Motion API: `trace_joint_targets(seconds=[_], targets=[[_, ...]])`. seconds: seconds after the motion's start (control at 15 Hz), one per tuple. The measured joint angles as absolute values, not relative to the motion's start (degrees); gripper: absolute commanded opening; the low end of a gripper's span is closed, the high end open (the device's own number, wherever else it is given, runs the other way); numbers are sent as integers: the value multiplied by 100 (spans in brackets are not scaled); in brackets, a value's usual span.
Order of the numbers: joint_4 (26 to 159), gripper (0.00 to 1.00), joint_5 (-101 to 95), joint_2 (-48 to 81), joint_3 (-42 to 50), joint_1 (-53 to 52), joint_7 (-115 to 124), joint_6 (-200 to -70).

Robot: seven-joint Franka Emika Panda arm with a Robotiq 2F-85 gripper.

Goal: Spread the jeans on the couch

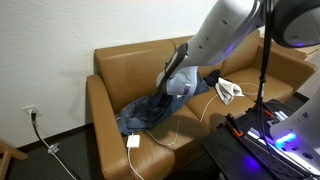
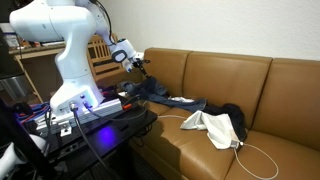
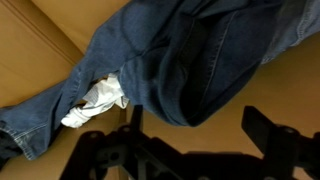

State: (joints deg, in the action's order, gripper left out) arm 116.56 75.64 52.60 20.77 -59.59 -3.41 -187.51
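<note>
Nearest the wrist camera, the gripper (image 3: 185,128) is a dark silhouette, its fingers spread wide with bare leather between them and nothing in its hold. The tan leather couch (image 1: 120,62) spans an exterior view. The jeans (image 1: 150,108) lie rumpled on its seat, their long axis diagonal, running from mid-seat below the gripper to the near left front edge. Which end is the waist cannot be told, though a white pocket lining (image 3: 95,100) shows. To spread them well, it would likely help to pinch one layer at the bunched far end, then draw it right along the seat, low and slow.
</note>
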Motion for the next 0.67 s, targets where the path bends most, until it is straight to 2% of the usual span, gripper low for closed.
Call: trace_joint_targets(seconds=[0.2,0.4,0.67], targets=[[11518,100,7585,5034,1477,-5015,-902,-18276],[12113,100,7256,4808,1208,-4613,-927,-17865],[12209,100,6362,4788,882,-4283,-266,-18123]])
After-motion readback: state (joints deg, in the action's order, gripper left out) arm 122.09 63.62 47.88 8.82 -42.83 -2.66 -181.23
